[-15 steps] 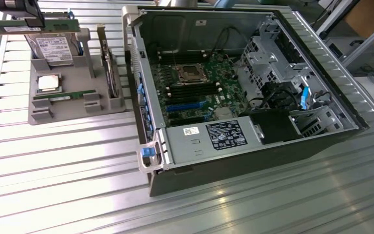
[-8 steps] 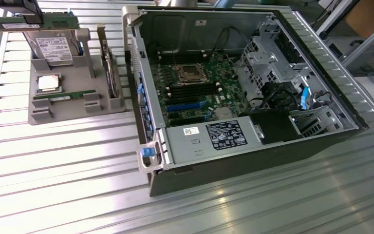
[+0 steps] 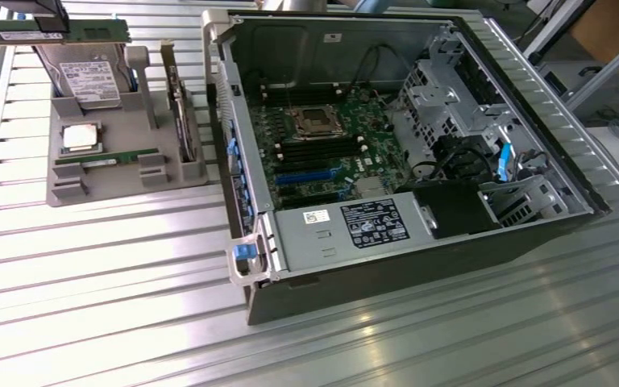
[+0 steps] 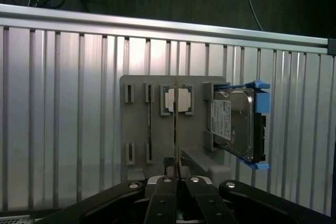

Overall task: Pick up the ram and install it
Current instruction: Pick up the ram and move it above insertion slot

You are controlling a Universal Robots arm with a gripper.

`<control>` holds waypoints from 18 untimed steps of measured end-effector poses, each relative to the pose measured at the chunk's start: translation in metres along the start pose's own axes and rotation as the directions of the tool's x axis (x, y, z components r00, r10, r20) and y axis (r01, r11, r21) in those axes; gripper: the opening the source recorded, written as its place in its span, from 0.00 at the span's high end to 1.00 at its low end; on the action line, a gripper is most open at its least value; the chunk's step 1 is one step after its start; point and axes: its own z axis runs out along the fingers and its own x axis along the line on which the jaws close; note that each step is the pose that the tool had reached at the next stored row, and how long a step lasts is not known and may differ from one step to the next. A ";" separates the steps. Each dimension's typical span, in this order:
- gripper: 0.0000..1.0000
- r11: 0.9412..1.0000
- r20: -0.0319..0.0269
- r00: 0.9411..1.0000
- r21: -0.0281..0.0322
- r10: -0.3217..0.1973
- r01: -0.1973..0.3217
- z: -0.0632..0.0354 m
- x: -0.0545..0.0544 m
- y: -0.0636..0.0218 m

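One slatted aluminium table (image 3: 94, 266) carries everything; its ribbed surface is bright and reflective. Next in size is the open computer case (image 3: 321, 282), grey sheet steel lying on its side with the green motherboard (image 3: 342, 133) exposed. Long black memory slots (image 3: 326, 149) run beside the processor socket. On the exterior view's left sits a grey moulded tray (image 3: 73, 189) with upright slotted posts. It holds a metal-cased hard drive (image 3: 89, 76) in blue rails, a second stick (image 3: 105, 159) lying in its groove, and a square silver processor (image 3: 81, 137).

The ram (image 3: 30, 35), a thin rigid green board with a white label strip, hangs in the air over the tray, well apart from the case. The gripper (image 4: 177, 174) is closed on it, its dark fingers pinching the two flat faces; from the wrist the board reads as a single edge-on line.

Judgement: the step in hand is the carry. Done well, it keeps the board level and square in the pinch. It should clear the case wall without knocking, and the contact edge should stay untouched.
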 end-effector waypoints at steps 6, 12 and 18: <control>0.88 1.000 0.003 1.000 0.000 0.000 0.000 -0.0063 -0.001 0.0002; 0.88 1.000 0.007 1.000 0.000 0.000 0.000 -0.0127 -0.002 0.0005; 0.88 1.000 0.010 1.000 0.000 0.000 0.000 -0.0188 -0.004 0.0007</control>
